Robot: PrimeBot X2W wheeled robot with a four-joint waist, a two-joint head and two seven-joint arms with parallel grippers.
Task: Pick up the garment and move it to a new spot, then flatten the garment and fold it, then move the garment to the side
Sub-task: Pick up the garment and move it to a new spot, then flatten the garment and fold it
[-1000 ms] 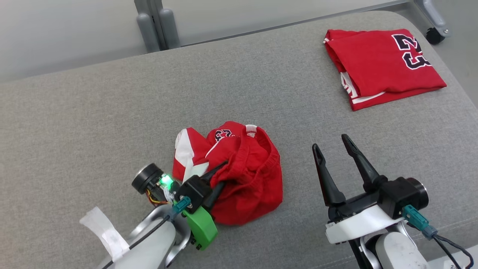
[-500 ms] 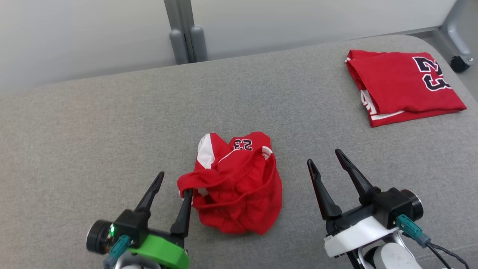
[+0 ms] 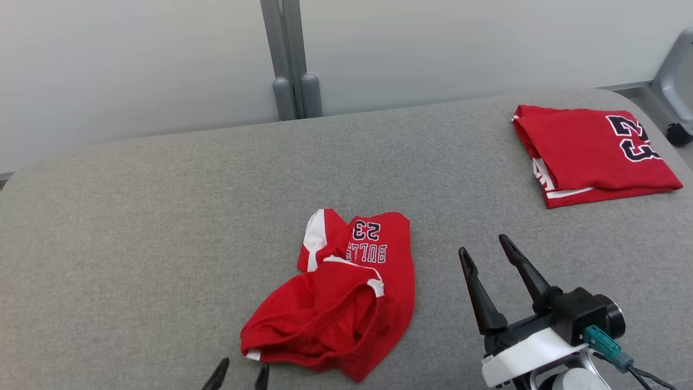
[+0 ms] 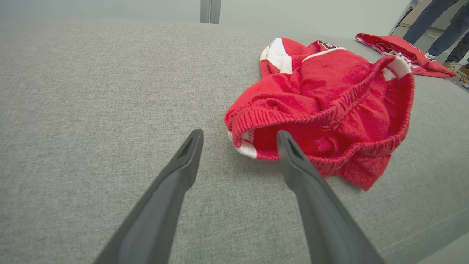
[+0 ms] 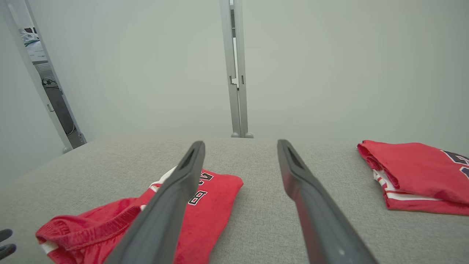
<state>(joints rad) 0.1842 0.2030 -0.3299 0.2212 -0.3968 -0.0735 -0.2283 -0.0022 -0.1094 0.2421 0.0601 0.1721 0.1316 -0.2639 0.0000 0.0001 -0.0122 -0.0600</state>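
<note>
A crumpled pair of red shorts (image 3: 335, 309) printed "BULLS 23" lies on the grey padded table (image 3: 135, 227), slightly left of centre near the front. Its ribbed waistband (image 4: 293, 117) gapes toward my left gripper (image 4: 238, 136), which is open and holds nothing, its right fingertip (image 4: 284, 141) just in front of the waistband. In the head view the left gripper (image 3: 242, 375) peeks over the bottom edge below the shorts. My right gripper (image 3: 484, 246) stands open and empty to the right of the shorts (image 5: 209, 198), apart from them.
A second red jersey (image 3: 593, 154), folded, lies at the table's far right (image 5: 414, 172). A grey post (image 3: 292, 59) stands behind the table against a pale wall. Legs of people (image 4: 436, 25) show beyond the table in the left wrist view.
My left gripper let go of the shorts, opened and drew back to the bottom edge. The shorts dropped and spread flatter, print now visible. The head camera tilted up; the right gripper stayed open.
</note>
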